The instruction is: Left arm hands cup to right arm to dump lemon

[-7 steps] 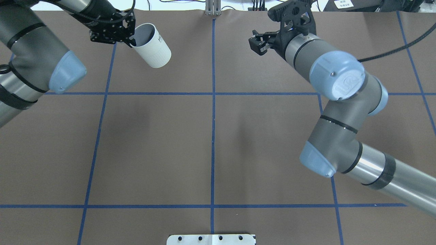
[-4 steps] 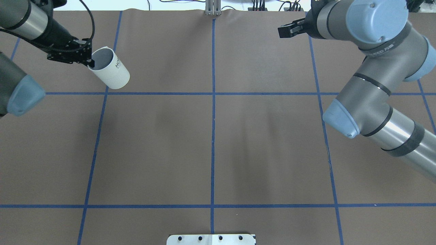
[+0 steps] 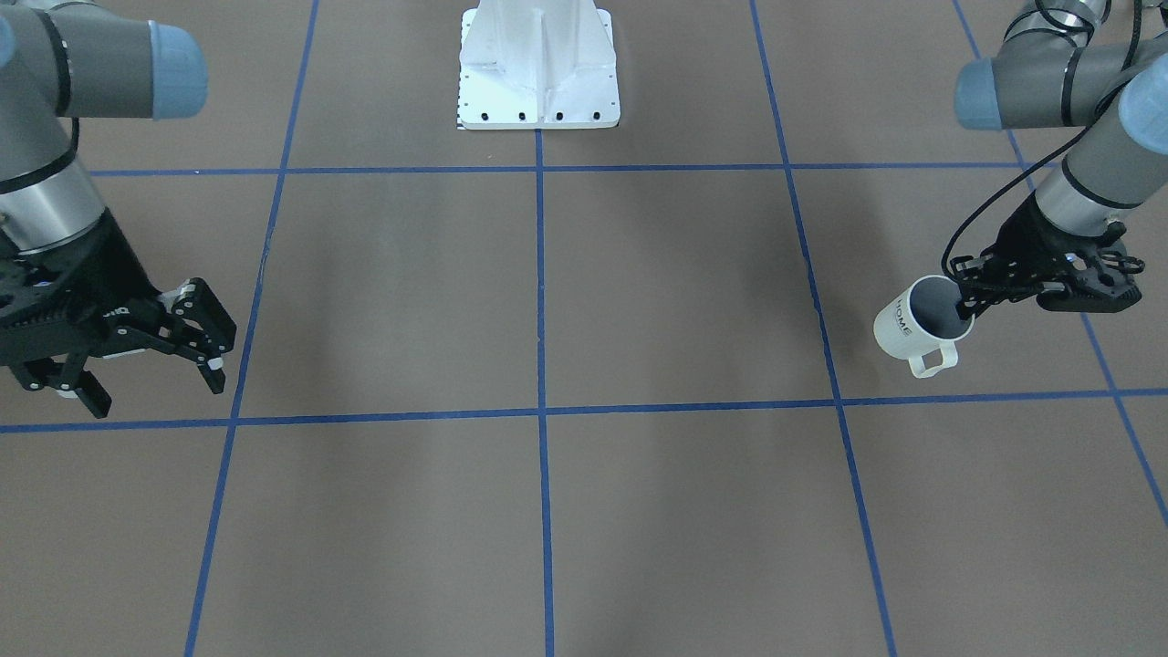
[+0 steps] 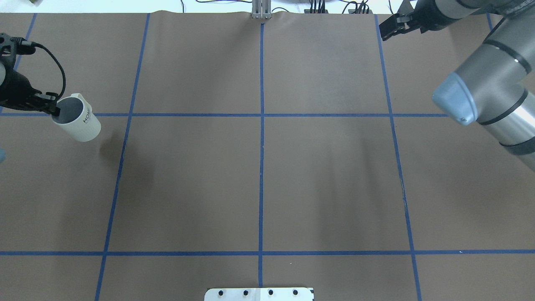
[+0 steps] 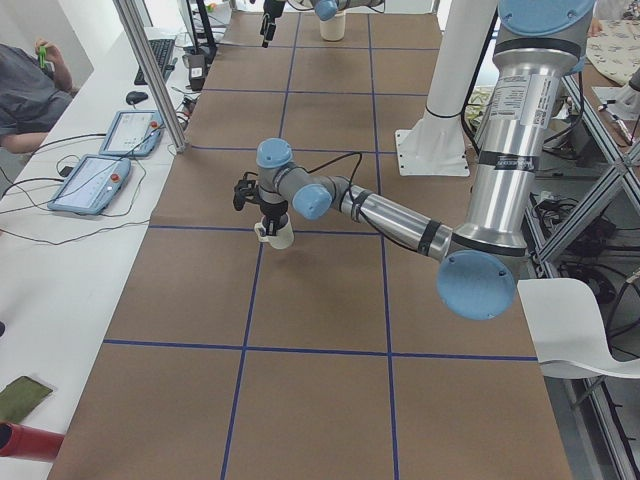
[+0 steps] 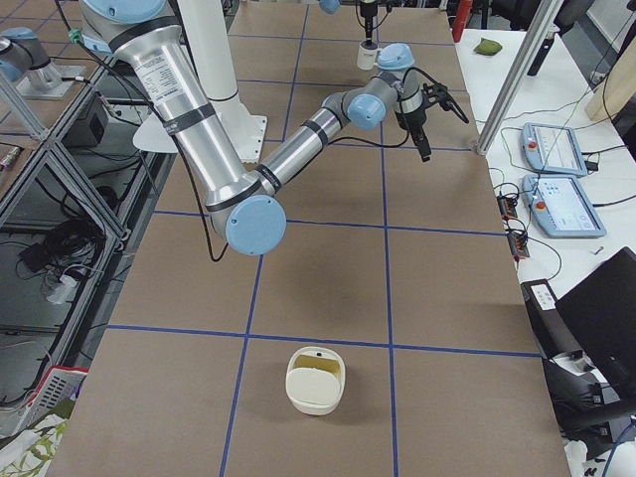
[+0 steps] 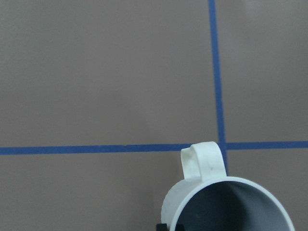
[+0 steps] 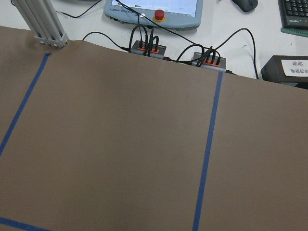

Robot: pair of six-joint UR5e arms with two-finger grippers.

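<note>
At the left end effector (image 3: 965, 301), the fingers are closed on the rim of the cup (image 3: 915, 325), one finger inside the grey interior and one outside. The pinch point lies on the wall opposite the "HOME" lettering. The cup hangs tilted from the end effector, mouth upward and body angled toward the middle of the counter (image 4: 259, 167). Its loop handle projects sideways from the grip, on the side facing away from the robot's base. In the overhead view the cup's shadow lies on the counter, apart from the cup itself. The left wrist view shows the handle just beside a crossing of blue tape lines (image 7: 215, 96).

The right end effector (image 3: 157, 388) is spread wide and holds nothing. It is well apart from the cup, across the full width of the counter. Ahead of it, the right wrist view shows the counter's far edge and a control pendant (image 8: 154, 7) beyond.
</note>
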